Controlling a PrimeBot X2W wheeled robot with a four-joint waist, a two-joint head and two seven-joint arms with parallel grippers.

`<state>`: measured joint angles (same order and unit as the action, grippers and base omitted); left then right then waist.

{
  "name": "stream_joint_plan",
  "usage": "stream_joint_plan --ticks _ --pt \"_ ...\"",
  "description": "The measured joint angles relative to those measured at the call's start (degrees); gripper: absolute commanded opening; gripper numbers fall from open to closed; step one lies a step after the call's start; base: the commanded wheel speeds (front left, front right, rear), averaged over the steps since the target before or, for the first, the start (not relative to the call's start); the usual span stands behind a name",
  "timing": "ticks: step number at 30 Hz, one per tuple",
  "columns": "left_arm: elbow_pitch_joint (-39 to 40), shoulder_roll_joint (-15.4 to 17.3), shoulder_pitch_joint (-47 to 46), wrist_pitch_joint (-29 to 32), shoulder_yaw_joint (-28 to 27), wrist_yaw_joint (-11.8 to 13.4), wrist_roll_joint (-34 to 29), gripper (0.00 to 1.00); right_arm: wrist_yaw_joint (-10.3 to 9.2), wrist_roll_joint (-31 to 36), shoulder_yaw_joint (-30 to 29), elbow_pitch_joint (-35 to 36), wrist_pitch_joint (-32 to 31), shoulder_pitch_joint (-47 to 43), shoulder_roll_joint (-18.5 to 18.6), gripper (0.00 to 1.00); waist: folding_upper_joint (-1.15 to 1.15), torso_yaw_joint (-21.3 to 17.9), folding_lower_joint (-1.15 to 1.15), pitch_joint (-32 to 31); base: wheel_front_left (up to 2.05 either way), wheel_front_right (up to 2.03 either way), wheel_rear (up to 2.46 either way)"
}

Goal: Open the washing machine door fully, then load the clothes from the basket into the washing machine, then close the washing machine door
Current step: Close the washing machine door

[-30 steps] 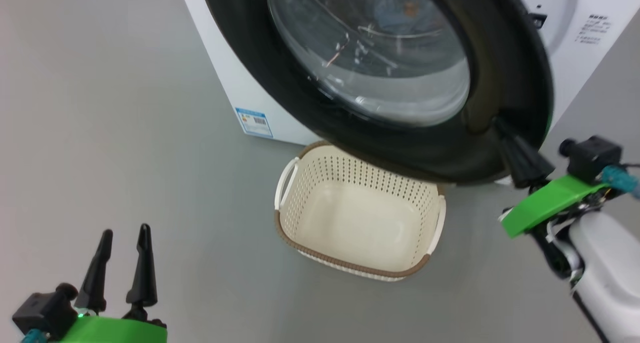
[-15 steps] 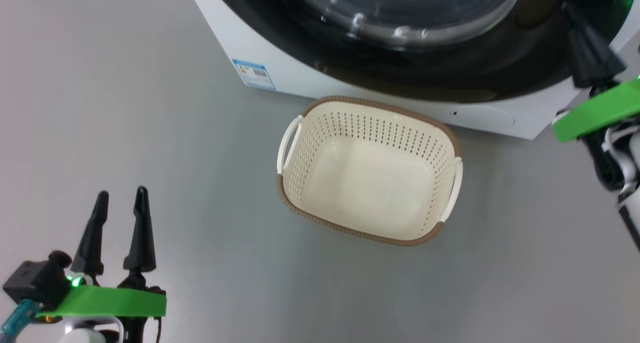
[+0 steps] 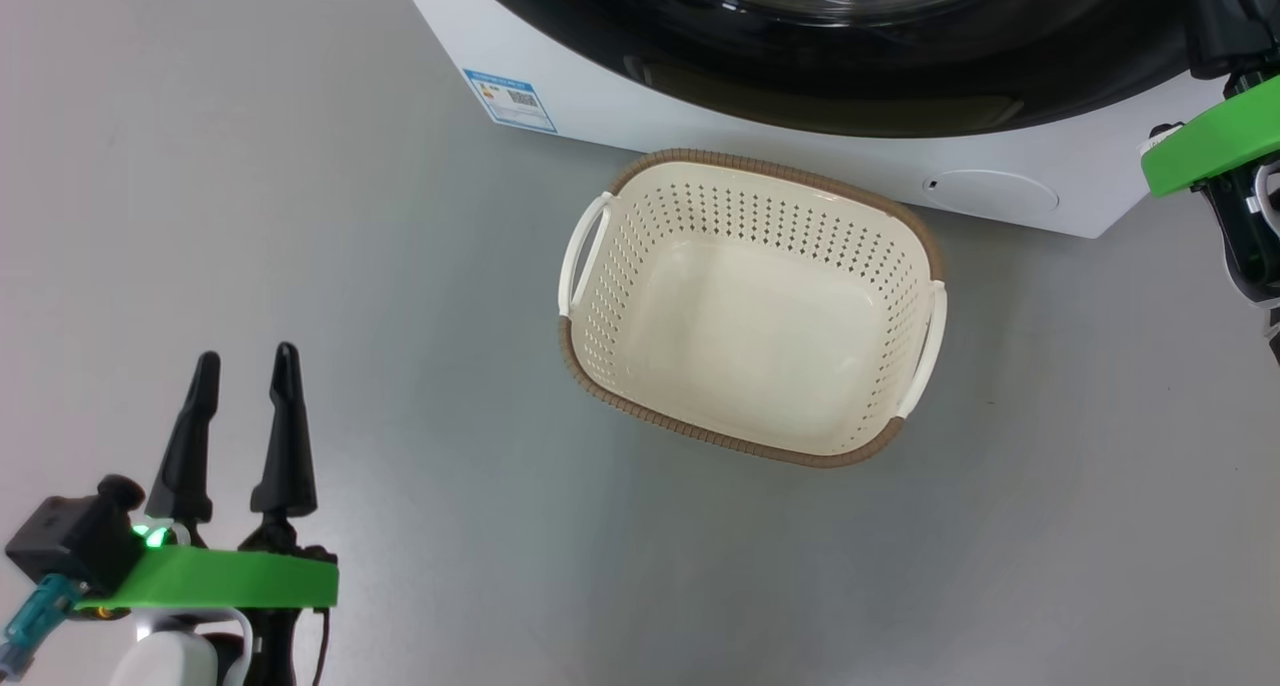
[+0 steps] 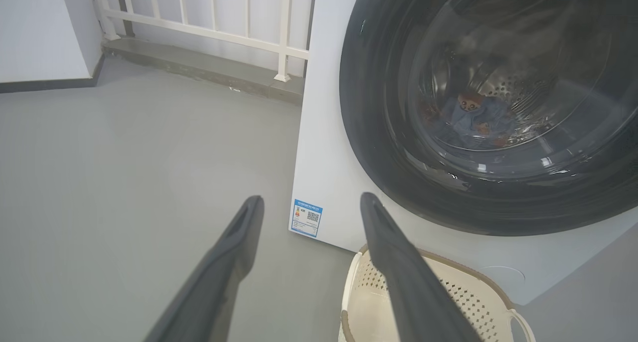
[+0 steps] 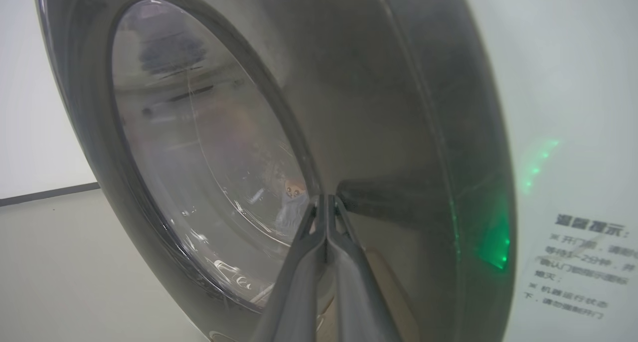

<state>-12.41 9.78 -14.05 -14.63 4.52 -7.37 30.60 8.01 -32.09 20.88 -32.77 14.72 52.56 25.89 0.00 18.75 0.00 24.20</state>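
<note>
1. The last step, closing the door [image 3: 850, 91], is in hand. The basket [image 3: 612, 316] is empty, and the clothes [image 4: 473, 120] lie in the drum, seen through the door's window.
2. In the left wrist view the door looks flat against the machine [image 3: 620, 106]. Whether it has latched I cannot tell.
3. The right gripper [image 5: 326, 197] is clenched on nothing, its fingers pressed together. Their tips sit on the door's dark face, just beside the window's edge, and seem to touch it.
4. The left gripper [image 3: 246, 354] is released and empty, its fingers spread. It hangs over the floor [image 3: 300, 216], well apart from the basket and to its left.
5. The basket stands upright on the floor, just before the machine and below the door.
6. Next move, as I judge it: a short, firm push straight into the door until the catch takes, then drawing the right arm back. A push off to one side could slide the tips across the glossy face.
7. Count:
   - one machine, one door and one basket
   - two grippers
   - one blue label [image 3: 510, 99] on the machine's front
   - the clothes are one bundle, blue with a brown figure; how many pieces it holds cannot be told
</note>
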Motion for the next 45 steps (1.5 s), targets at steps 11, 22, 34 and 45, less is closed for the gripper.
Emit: stream_joint_plan --ticks 11,22,34,45 --pt "-0.7 0.0 0.0 0.0 0.1 0.0 0.0 1.0 -0.11 0.3 0.1 -0.3 0.0 -0.6 -0.3 0.0 0.0 -0.4 0.0 -2.4 0.0 0.0 0.0" --pt "-1.6 0.2 0.4 0.0 0.9 0.0 0.0 1.0 -0.12 -0.1 -0.4 4.5 0.0 -9.2 -2.6 1.0 0.0 -1.5 0.0 -7.6 0.0 0.0 0.0" --pt "-2.1 1.7 4.2 0.0 1.3 0.0 0.0 1.0 -0.12 -1.2 -0.8 10.7 0.0 -20.8 -5.7 1.0 0.0 -6.0 0.0 -14.5 0.0 0.0 0.0" --pt "-1.5 1.8 7.4 0.1 1.6 0.1 1.1 1.0 -0.13 -2.2 -0.2 13.9 0.0 -27.8 -6.6 1.0 0.0 -14.6 0.0 -19.0 0.0 0.0 0.0"
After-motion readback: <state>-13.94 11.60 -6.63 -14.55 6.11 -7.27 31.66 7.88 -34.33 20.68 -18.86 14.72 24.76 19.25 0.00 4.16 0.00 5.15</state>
